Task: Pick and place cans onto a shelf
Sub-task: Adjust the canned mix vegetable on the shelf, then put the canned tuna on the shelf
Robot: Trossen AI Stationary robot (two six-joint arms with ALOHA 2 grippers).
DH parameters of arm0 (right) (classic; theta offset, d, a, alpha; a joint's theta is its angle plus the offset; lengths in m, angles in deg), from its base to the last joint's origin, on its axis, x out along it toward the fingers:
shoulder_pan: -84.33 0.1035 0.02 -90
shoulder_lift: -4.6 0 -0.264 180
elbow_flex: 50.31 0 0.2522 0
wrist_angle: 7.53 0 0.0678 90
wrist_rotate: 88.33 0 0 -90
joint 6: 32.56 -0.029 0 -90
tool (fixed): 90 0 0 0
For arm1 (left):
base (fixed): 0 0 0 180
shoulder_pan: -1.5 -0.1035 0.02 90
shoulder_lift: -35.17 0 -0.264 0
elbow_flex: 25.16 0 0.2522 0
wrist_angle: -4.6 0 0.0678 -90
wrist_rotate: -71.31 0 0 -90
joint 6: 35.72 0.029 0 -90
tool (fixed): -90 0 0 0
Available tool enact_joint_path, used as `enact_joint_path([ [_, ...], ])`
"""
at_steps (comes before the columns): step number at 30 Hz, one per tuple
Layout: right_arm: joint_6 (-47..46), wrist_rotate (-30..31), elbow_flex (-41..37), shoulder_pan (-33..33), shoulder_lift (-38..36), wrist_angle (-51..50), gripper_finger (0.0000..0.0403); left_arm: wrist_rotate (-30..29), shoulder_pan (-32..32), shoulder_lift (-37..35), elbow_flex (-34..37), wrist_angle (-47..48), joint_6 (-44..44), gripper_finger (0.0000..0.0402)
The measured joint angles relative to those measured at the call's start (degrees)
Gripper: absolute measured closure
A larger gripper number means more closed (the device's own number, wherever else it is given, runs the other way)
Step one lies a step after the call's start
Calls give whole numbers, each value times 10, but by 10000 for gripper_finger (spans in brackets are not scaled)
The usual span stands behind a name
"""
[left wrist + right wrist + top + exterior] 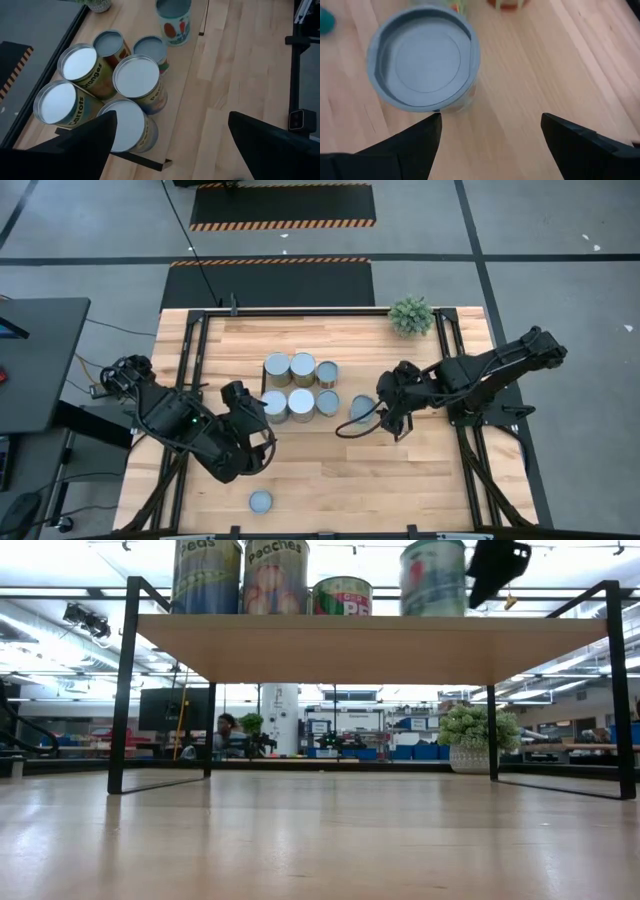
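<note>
From above, the wooden counter carries the shelf, and on its board six cans stand packed in two rows of three: four wide ones with bright tops, two smaller with blue-grey tops at the right end. A seventh can with a blue-grey top stands just to the right of that group, and an eighth sits alone near the counter's front edge. The left claw hovers just left of the cluster, fingers spread, holding nothing. The right claw hangs just right of the seventh can, also spread and empty. A small green plant stands at the back right corner.

At counter height, the light-wood shelf board spans the view on thin black rod frames, with four labelled cans standing along its top. One dark claw shows above the board's right part; which arm it belongs to I cannot tell from here. A potted plant stands behind, and a person sits far off in the room.

Past the left wrist, dark fingers stand wide apart over the clustered cans, with another can apart beyond them.

Past the right wrist, spread fingers frame bare wood, the blue-grey-topped can just ahead of them, untouched.
</note>
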Motion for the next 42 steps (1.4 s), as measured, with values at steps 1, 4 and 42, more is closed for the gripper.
enact_joint_path([
  [1,1,3,-2,-3,0,13,55,0,0,0,0,0,0,13],
  [4,5,6,-4,-15,0,32,55,0,-2,0,0,0,0,13],
  [42,-75,14,64,44,0,-92,55,261,238,-1,488,-498,-386,13],
])
